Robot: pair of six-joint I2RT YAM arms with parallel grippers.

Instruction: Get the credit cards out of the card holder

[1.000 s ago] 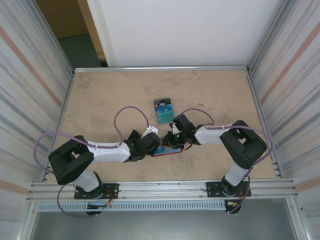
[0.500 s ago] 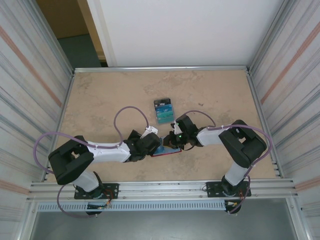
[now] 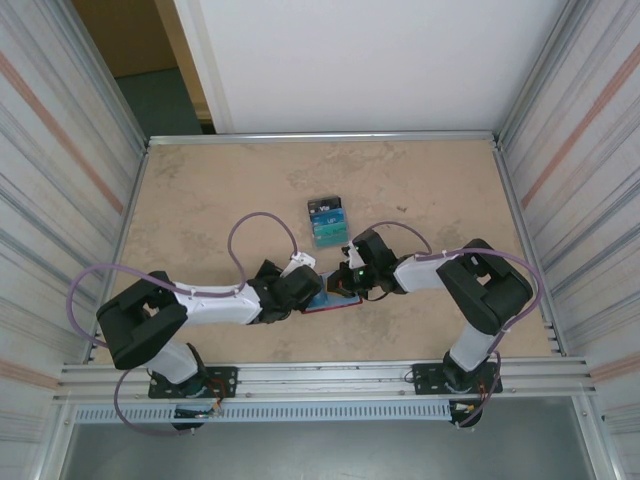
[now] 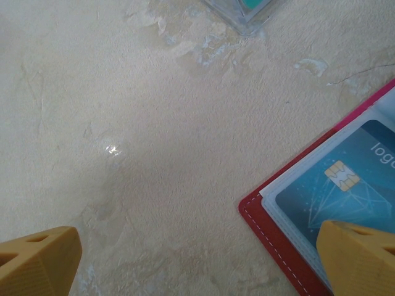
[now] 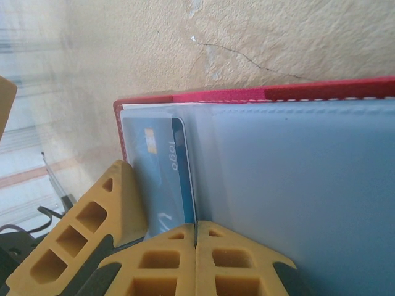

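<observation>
The red card holder [image 3: 338, 304] lies open on the table between my two grippers. In the right wrist view its clear sleeves [image 5: 296, 191] face me, and a blue credit card [image 5: 162, 179] sits in the left sleeve. My right gripper [image 5: 196, 229] is shut, with that card's edge running into the seam between its fingers. My left gripper [image 4: 200, 265] is open wide at the card holder's corner [image 4: 271, 237]. Its right finger [image 4: 361, 256] rests over the same credit card [image 4: 333, 191], and its left finger [image 4: 40, 259] is over bare table.
A pile of blue and teal cards [image 3: 327, 222] lies on the table beyond the card holder; its corner [image 4: 244, 9] shows at the top of the left wrist view. Metal rails [image 3: 320, 137] edge the table, and corrugated walls stand on both sides.
My right gripper's fingers have come together on the card's edge. Both arms have hardly moved.
</observation>
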